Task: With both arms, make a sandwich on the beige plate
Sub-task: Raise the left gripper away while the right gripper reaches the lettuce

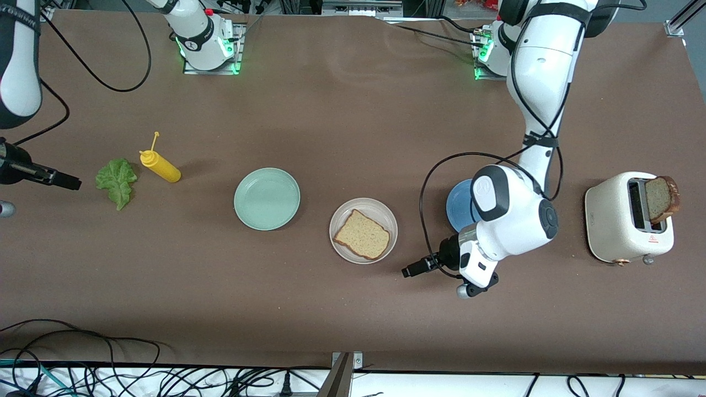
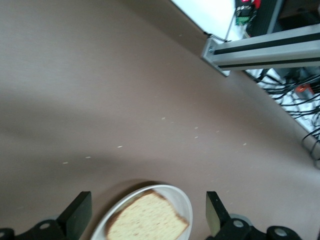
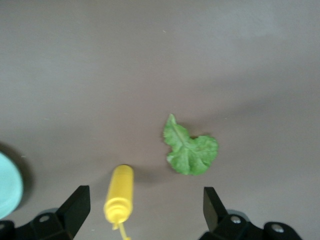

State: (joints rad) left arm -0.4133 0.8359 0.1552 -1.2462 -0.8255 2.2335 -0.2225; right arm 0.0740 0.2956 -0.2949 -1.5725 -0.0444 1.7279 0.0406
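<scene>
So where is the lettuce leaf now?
The lettuce leaf lies flat on the table toward the right arm's end, beside the yellow squeeze bottle; nothing holds it.

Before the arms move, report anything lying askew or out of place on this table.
The yellow squeeze bottle stands upright beside the lettuce leaf, which sits on bare table. One bread slice leans out of the toaster.

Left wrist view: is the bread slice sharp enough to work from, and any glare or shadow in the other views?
Left wrist view: bread slice on the beige plate is soft, cut off at the frame edge. Right wrist view: lettuce leaf clear, mustard bottle slightly soft. Front view: even light, faint shadows, no glare.
</scene>
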